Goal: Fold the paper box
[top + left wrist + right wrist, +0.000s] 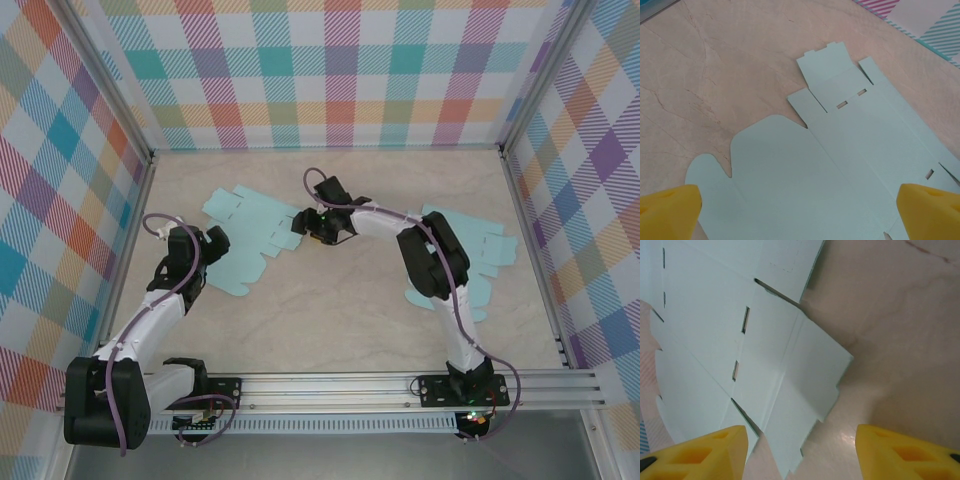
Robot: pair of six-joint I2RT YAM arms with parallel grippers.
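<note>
Top external: unfolded box flat on table, right gripper at box's right edge, left gripper at box's left edge. Right wrist: right gripper spread, pinching nothing, box's tabbed flap lying between the jaws. Left wrist: left gripper spread wide above box's near edge, rest of box stretching ahead.
</note>
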